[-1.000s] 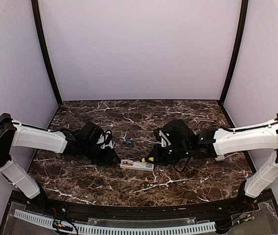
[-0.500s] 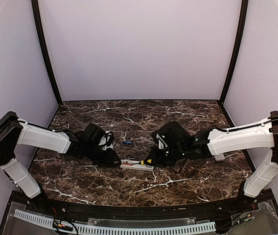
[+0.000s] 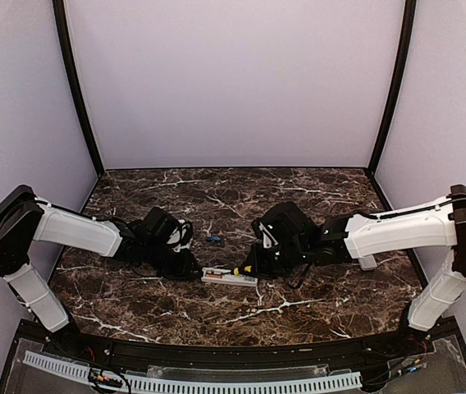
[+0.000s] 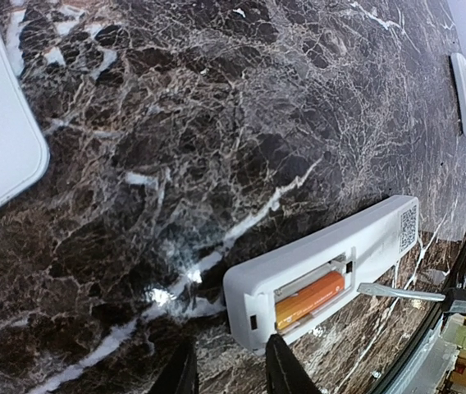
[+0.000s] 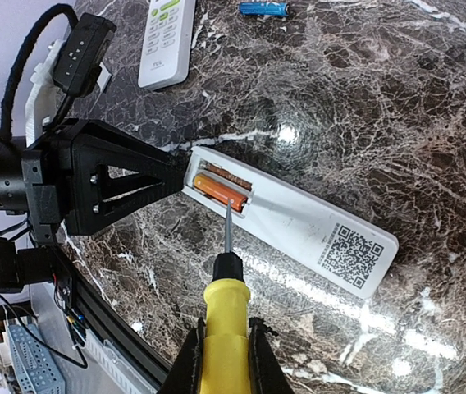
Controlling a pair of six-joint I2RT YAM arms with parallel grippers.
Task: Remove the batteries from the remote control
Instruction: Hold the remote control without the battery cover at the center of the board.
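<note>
The white remote control (image 3: 229, 277) lies face down mid-table with its battery bay uncovered. An orange battery (image 5: 219, 192) lies alone in the bay; the orange battery (image 4: 309, 299) also shows in the left wrist view. A blue battery (image 5: 263, 8) lies loose on the marble behind. My right gripper (image 5: 223, 361) is shut on a yellow-handled screwdriver (image 5: 225, 312), whose tip rests at the orange cell's end. My left gripper (image 4: 231, 373) sits at the remote's bay end, jaws narrowly apart over bare marble, one finger (image 4: 286, 369) beside the remote's corner.
A second white remote (image 5: 167, 41) lies buttons up behind the left gripper. A flat white cover (image 4: 463, 90) lies further off on the dark marble table (image 3: 299, 312). Purple walls close in the back and sides.
The left gripper's jaws have narrowed beside the remote's end. Both arms have edged slightly inward toward the remote; the remote itself has stayed put.
</note>
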